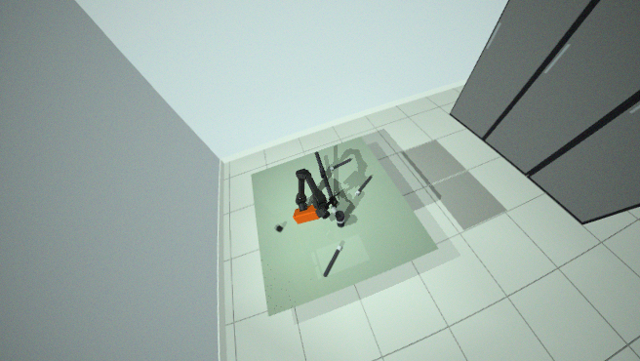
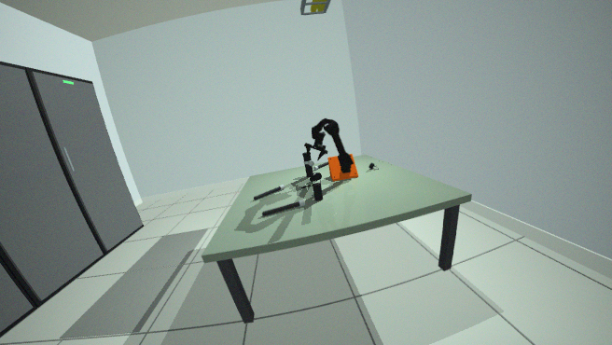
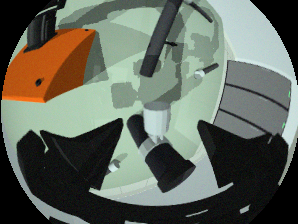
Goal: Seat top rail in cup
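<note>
The big dark post (image 1: 340, 219) (image 2: 317, 187) (image 3: 166, 165) stands upright on the green table (image 1: 390, 234) (image 2: 396, 196), just in front of the arm's orange base (image 1: 304, 216) (image 2: 342, 169) (image 3: 56, 63). A light grey rail-end cup (image 3: 157, 120) sits at the top of the post. The long thin dark rail (image 1: 323, 173) (image 3: 162, 30) runs away from the post. In the wrist view its near end stops a little short of the cup. My gripper (image 1: 332, 202) (image 2: 320, 150) (image 3: 161, 123) is open and empty. It hangs above the post top, and its fingers touch nothing.
Three short dark rods with light ends lie loose on the table (image 1: 340, 161) (image 1: 361, 183) (image 1: 335, 262); two of them also show in the exterior view (image 2: 271, 192) (image 2: 285, 208). A small dark part (image 1: 280, 227) (image 2: 372, 166) lies beyond the base. Grey cabinets (image 1: 561, 98) (image 2: 47, 186) stand off the table.
</note>
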Controlling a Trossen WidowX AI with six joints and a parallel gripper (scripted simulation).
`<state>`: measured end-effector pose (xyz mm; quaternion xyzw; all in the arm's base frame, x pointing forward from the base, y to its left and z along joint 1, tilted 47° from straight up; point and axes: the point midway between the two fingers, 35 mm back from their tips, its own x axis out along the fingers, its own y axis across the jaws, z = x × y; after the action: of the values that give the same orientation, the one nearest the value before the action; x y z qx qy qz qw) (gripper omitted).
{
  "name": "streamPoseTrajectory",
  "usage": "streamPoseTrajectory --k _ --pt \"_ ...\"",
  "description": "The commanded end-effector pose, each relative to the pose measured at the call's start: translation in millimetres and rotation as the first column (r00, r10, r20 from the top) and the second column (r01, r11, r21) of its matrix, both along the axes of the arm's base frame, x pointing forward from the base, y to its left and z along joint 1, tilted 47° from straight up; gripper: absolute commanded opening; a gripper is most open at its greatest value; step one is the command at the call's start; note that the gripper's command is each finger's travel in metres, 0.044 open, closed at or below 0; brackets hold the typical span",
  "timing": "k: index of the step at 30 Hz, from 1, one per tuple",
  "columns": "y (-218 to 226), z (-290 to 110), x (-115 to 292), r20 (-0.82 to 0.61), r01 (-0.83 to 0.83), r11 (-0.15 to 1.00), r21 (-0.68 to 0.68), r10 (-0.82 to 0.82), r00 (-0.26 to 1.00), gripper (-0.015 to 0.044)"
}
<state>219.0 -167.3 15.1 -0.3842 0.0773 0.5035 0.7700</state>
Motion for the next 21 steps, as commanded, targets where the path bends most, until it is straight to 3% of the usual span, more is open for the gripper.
streamPoseTrajectory --k 1,21 --pt "3.0 -2.6 1.3 0.002 0.008 1.000 -0.001 -0.008 1.000 0.0440" --pt "24.1 -19.9 18.5 0.000 0.010 1.000 -0.005 -0.010 1.000 0.0440"
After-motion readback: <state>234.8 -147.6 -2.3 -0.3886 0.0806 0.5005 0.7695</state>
